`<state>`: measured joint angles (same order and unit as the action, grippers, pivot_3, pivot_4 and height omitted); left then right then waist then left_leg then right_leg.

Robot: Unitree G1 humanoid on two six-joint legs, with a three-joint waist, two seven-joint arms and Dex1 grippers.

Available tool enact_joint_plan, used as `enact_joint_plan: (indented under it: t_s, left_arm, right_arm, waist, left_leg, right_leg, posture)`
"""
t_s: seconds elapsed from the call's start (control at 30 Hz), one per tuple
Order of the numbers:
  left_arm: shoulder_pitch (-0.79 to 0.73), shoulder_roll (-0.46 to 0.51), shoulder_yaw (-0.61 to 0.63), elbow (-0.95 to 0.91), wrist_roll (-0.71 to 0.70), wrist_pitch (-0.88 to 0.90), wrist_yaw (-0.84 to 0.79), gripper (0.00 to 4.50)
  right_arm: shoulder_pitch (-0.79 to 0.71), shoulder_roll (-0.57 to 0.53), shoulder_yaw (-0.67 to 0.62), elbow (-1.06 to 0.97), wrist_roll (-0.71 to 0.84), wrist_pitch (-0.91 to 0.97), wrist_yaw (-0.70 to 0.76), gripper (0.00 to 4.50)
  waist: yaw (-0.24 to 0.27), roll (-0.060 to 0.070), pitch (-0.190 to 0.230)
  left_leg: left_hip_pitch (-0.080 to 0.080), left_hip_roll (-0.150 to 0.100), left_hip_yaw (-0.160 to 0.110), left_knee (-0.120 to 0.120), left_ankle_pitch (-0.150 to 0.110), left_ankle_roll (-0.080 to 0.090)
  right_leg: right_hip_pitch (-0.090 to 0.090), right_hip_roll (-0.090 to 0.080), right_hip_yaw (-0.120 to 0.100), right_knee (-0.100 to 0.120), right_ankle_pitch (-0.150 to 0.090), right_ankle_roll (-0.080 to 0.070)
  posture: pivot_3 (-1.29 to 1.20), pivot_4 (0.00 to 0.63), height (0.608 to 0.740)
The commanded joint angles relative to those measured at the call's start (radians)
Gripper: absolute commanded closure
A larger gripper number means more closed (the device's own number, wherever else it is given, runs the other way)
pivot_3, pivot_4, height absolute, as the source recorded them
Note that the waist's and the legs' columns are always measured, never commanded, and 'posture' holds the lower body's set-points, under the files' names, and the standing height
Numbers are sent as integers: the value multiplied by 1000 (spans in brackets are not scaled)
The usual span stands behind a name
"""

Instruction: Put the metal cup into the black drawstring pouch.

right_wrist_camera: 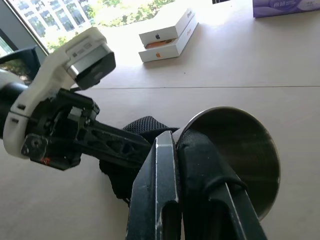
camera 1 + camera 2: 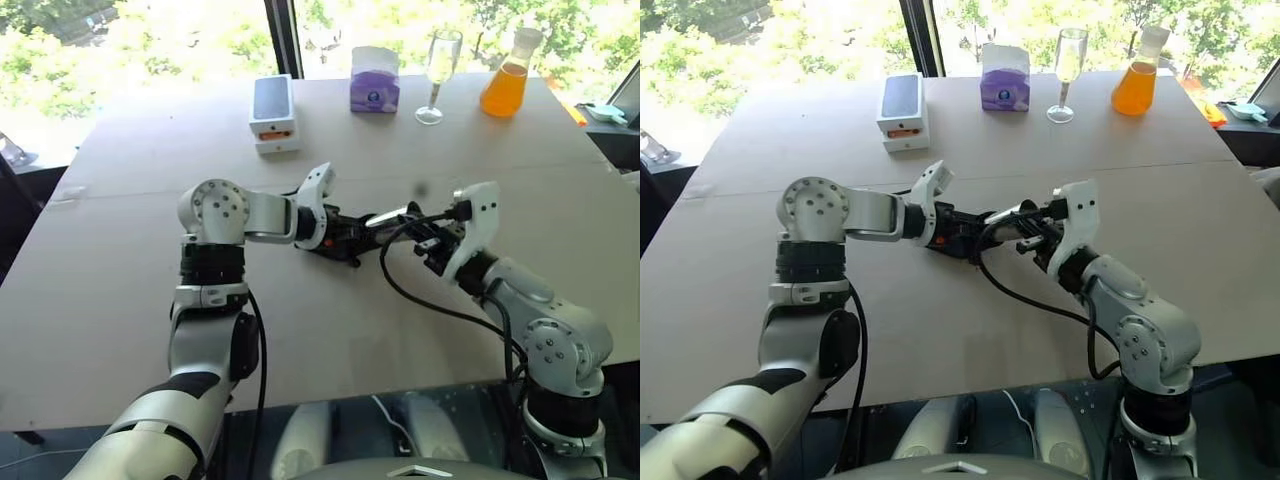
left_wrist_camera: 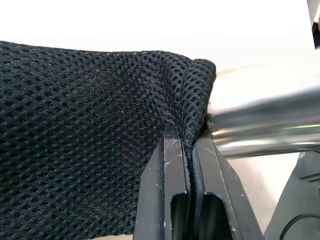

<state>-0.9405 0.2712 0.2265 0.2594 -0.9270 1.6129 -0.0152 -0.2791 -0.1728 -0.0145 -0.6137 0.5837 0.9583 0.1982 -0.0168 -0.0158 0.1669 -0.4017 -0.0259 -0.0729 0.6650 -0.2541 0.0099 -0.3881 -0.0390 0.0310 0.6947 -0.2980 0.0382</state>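
Note:
The black drawstring pouch (image 3: 90, 130) is mesh fabric held above the table's middle. My left gripper (image 3: 191, 137) is shut on its edge. The metal cup (image 2: 396, 217) lies on its side in the air, its closed end touching the pouch's edge beside my left fingers. In the left wrist view the metal cup (image 3: 265, 125) comes in from the side next to the pinched fabric. My right gripper (image 1: 175, 140) is shut on the rim of the metal cup (image 1: 245, 155), whose open mouth faces that wrist. The pouch (image 1: 142, 127) and left gripper (image 1: 107, 140) lie just beyond it.
At the table's far side stand a white phone box (image 2: 273, 112), a purple tissue box (image 2: 374, 80), a tall wine glass (image 2: 440, 75) and a flask of orange liquid (image 2: 508, 78). The table (image 2: 330, 340) below both hands is bare board.

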Motion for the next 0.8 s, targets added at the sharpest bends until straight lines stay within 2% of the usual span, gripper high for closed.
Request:
enact_joint_plan:
  t_s: [0.03, 0.3, 0.53, 0.7, 0.8]
  left_arm:
    - [-32, -12, 21, -29, -75, 1, 2, 4500]
    - [-44, -24, 7, -33, -139, 1, 33, 4500]
    - [-54, 14, -40, -96, -196, 1, -20, 4500]
    - [-43, 49, -83, -138, -220, 1, -43, 4500]
    - [-20, 55, -99, -177, -183, 1, -57, 4500]
  right_arm:
    - [17, -1, 59, 4, 7, -41, 47, 4427]
    - [0, 15, 131, 93, -17, -146, 136, 4427]
    - [-25, 12, 184, 181, -60, -179, 183, 4427]
    - [-36, 29, 177, 227, -69, -189, 189, 4427]
    - [-38, 62, 134, 240, -18, -181, 192, 4427]
  waist:
    - [0, 0, 0]
    - [1, 0, 0]
    - [0, 0, 0]
    - [0, 0, 0]
    - [-4, 0, 0]
  left_leg:
    - [0, 0, 0, 0, 0, 0]
    - [0, 0, 0, 0, 0, 0]
    - [0, 0, 0, 0, 0, 0]
    - [-2, 0, -1, 1, 0, 0]
    - [-1, 0, 0, 0, 0, 0]
  right_leg:
    - [0, 0, 0, 0, 0, 0]
    - [0, 0, 0, 0, 0, 0]
    - [0, 0, 0, 0, 0, 0]
    - [-1, -1, 0, -1, 0, 0]
    - [-2, 0, 2, 0, 0, 0]
  posture:
    - [0, 150, 740]
    - [0, 150, 740]
    - [0, 150, 740]
    - [0, 150, 740]
    - [0, 150, 740]
